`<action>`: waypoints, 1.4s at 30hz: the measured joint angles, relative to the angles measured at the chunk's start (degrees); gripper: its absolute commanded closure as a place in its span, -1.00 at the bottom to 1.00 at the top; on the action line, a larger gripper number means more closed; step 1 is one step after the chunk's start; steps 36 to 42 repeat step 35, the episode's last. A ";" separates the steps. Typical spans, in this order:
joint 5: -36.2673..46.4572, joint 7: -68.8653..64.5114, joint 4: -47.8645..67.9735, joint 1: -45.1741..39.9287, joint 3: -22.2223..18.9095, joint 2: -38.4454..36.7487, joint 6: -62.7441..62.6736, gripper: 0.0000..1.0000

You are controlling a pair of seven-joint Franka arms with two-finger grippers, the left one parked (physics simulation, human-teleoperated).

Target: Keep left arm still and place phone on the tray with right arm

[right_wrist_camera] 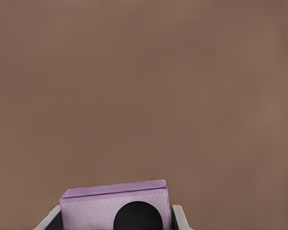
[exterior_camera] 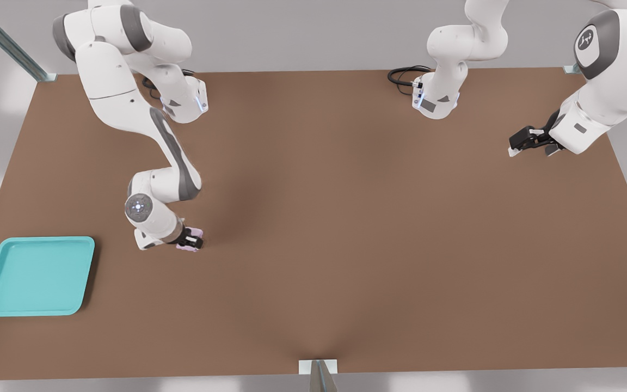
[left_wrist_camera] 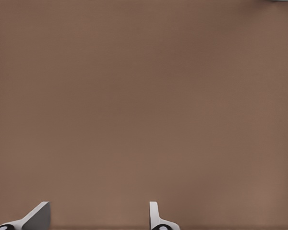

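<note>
Reaching down from the far edge of a plain brown table (exterior_camera: 346, 218), the right arm (exterior_camera: 128, 109), a white jointed robot arm with grey joint bands and a round grey wrist disc with lit white dots, bends low over the table surface in the half toward the front view's left. Its black two-finger pincer (exterior_camera: 191, 239) sits at the table top, closed around the phone (exterior_camera: 194, 234), a tiny squarish pale pink-lilac slab. In the right wrist view the phone (right_wrist_camera: 116, 207) fills the space between the two pale fingers (right_wrist_camera: 178, 218), one on each side and touching it, and a black round lens shows on the face turned to the camera. Whether the phone rests on the table or is lifted just clear of it cannot be told.

The tray (exterior_camera: 82, 272), a shallow turquoise plastic square with rounded corners and a raised rim, lies flat near the table's near corner on the front view's left. It stands well apart from the pincer and phone, with bare brown surface between them. The phone is far smaller than the tray.

A grey metal bracket (exterior_camera: 318, 368) sits at the middle of the table's near edge.
</note>
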 measured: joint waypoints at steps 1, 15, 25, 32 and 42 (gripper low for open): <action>0.00 -1.31 0.37 -2.97 0.00 -0.13 -0.50 -0.51; -0.23 -33.01 31.80 -33.04 -0.88 20.61 -11.22 -1.00; -3.56 -43.35 34.49 -13.15 1.58 -9.52 -28.77 -1.00; -4.24 -37.03 31.65 3.61 -5.61 -19.68 -44.78 -1.00; -2.58 -34.95 30.67 3.43 -8.65 -20.06 -47.71 -1.00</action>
